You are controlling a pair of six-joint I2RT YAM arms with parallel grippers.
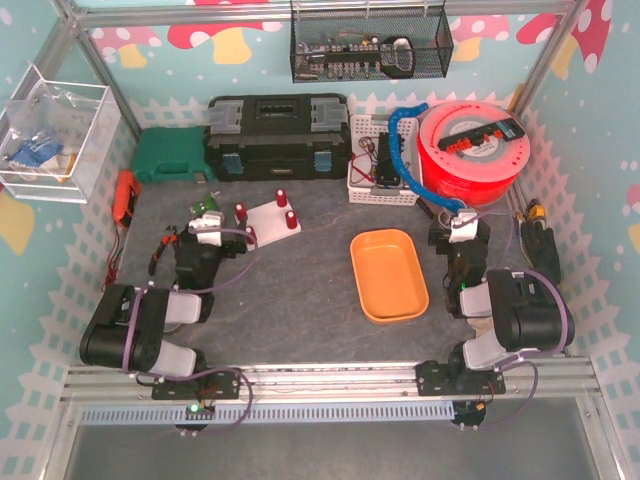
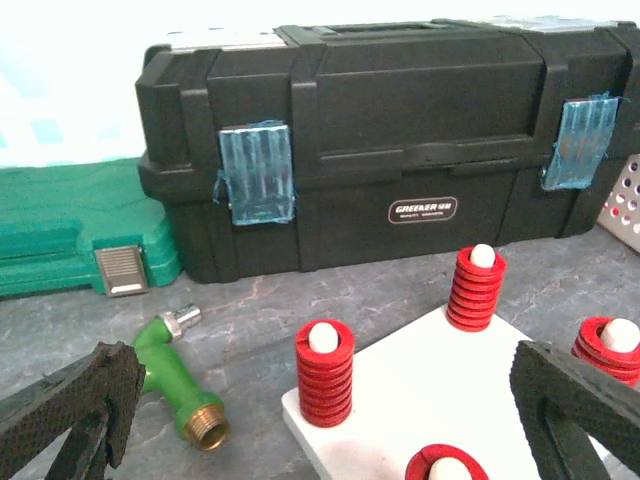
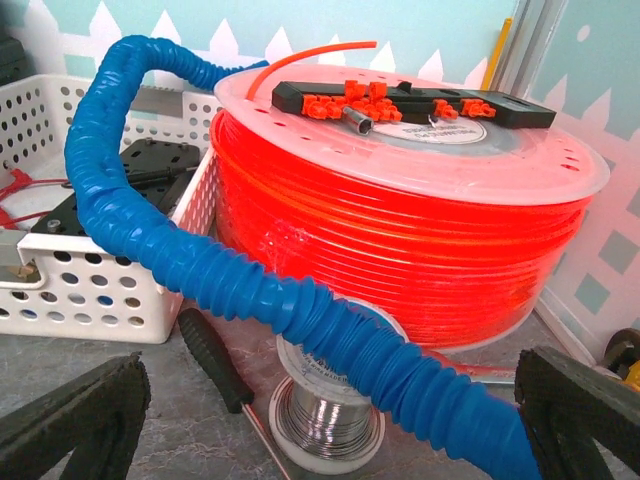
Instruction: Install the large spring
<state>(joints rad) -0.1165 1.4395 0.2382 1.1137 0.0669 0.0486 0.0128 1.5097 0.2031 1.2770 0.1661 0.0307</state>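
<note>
**Left arm.** Left claw (image 1: 206, 218) is held well above the tabletop (image 1: 300, 310). Its fingers (image 2: 75, 410) are spread wide apart with nothing between them. It faces the white peg board (image 2: 400, 400), which lies flat on the tabletop just ahead of it and in front of the black toolbox (image 2: 380, 150).

**Task parts.** 4 red springs (image 2: 324, 372) show on the board, each standing upright over a white-tipped peg.
- 1 at the near left and 1 at the rear are in full view.
- 1 at the right is partly hidden behind the right finger.
- 1 is cropped by the bottom edge of the left wrist view.

Cannot tell which of the 4 is the large spring.

**Near the board.** A green hose fitting (image 2: 175, 385) with a brass thread lies on the tabletop left of the board, close to the left finger. A green case (image 2: 60, 230) sits just beside the toolbox on its left.

**Right arm.** Right claw (image 1: 455, 220) also has its fingers (image 3: 75, 420) wide apart and empty. It faces the orange tubing reel (image 3: 400, 220).
- A blue corrugated hose (image 3: 200, 270) arcs from the white basket (image 3: 90, 290) down across the front of the reel.
- A solder spool (image 3: 325, 425) stands at the foot of the reel, under the hose.

**Between the arms.** An orange tray (image 1: 388, 273) rests on the tabletop to the right of the board and apart from it.
</note>
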